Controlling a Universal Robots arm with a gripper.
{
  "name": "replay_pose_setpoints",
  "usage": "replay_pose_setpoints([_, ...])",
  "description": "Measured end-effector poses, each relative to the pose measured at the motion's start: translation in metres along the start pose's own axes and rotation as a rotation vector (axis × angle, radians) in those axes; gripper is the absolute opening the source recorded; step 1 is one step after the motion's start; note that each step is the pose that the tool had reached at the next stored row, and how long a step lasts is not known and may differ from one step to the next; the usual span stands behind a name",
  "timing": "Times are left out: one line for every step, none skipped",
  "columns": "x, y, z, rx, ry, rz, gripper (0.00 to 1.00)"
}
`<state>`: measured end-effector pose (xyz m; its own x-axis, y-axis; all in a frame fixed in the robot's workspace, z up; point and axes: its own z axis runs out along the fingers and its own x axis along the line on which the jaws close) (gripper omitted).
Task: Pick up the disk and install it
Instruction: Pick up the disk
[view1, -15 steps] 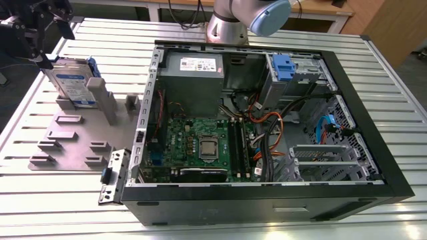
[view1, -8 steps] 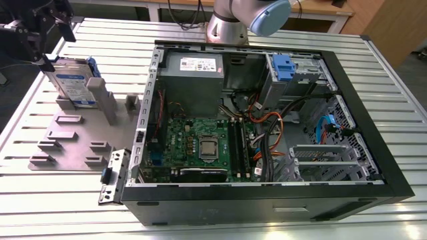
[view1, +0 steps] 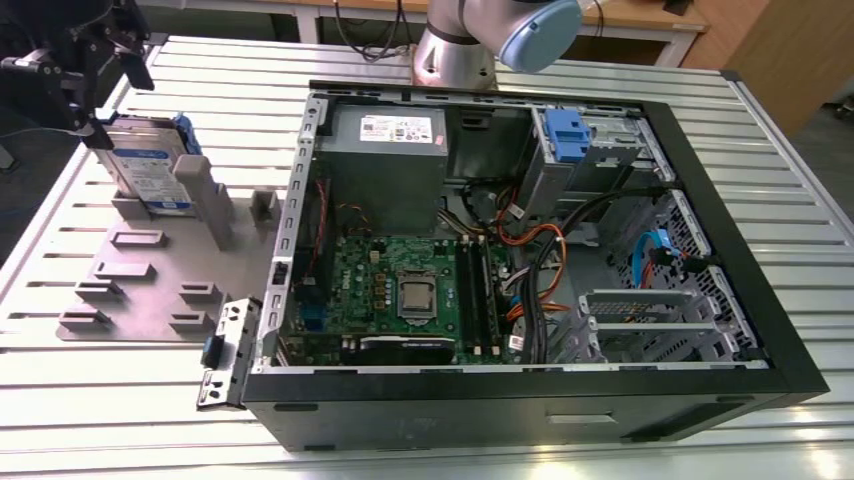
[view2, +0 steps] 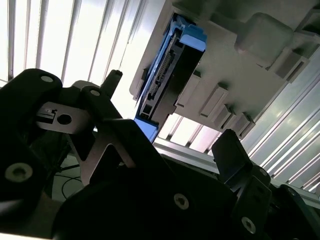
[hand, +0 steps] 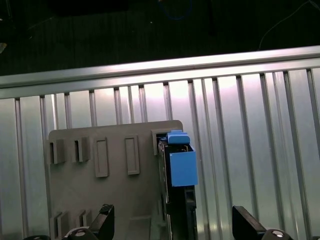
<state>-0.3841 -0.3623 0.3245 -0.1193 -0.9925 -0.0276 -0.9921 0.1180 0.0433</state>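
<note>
Slatted metal table (view1: 80, 400) carries everything; open PC case (view1: 534, 420) lies on its side across the middle, motherboard (view1: 400, 290) face up; grey power-supply box (view1: 387, 150) at the far end of the case, drive cage with blue latch (view1: 567, 135) beside it toward the exterior view's right; arm base (view1: 461, 50) stands behind the case; grey fixture plate (view1: 147, 290) lies flat on the table at the exterior view's left of the case; disk (view1: 150, 172) stands on edge in a slot of that plate, outside the case, blue rail end showing in both wrist views; gripper (hand: 174, 220) sits at the disk's top end, fingers (hand: 106, 220) spread wide, one each side of the disk, visible gap both sides, not gripping.
</note>
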Motion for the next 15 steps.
replay_pose_setpoints([0.0000,0.0000,0.0005,0.0003,-0.0002,0.000,0.99])
replay_pose_setpoints([0.0000,-0.0001,0.0017,0.0005,-0.0004,0.000,0.99])
replay_pose_setpoints([0.0001,-0.0002,0.0029,0.0004,-0.0003,0.000,0.99])
replay_pose_setpoints([0.0001,-0.0002,0.0042,0.0003,-0.0001,0.000,0.99])
replay_pose_setpoints([0.0002,-0.0003,0.0056,0.0003,-0.0002,0.000,0.99])
replay_pose_setpoints([0.0002,-0.0003,0.0069,0.0003,-0.0001,0.000,0.99])
replay_pose_setpoints([0.0002,-0.0004,0.0080,0.0003,-0.0002,0.000,0.99])
replay_pose_setpoints([0.0002,-0.0004,0.0083,0.0001,0.0000,0.000,0.99])
replay_pose_setpoints([0.0002,-0.0004,0.0083,0.0001,0.0000,0.000,0.99])
replay_pose_setpoints([0.0002,-0.0004,0.0083,0.0000,0.0001,0.000,0.99])
replay_pose_setpoints([0.0003,-0.0004,0.0083,0.0000,0.0000,0.000,0.99])
replay_pose_setpoints([0.0002,-0.0004,0.0084,0.0002,-0.0001,0.000,0.99])
replay_pose_setpoints([0.0002,-0.0004,0.0085,0.0002,-0.0001,0.000,0.99])
replay_pose_setpoints([0.0002,-0.0004,0.0084,0.0002,-0.0001,0.000,0.99])
replay_pose_setpoints([0.0002,-0.0004,0.0085,0.0002,-0.0001,0.000,0.99])
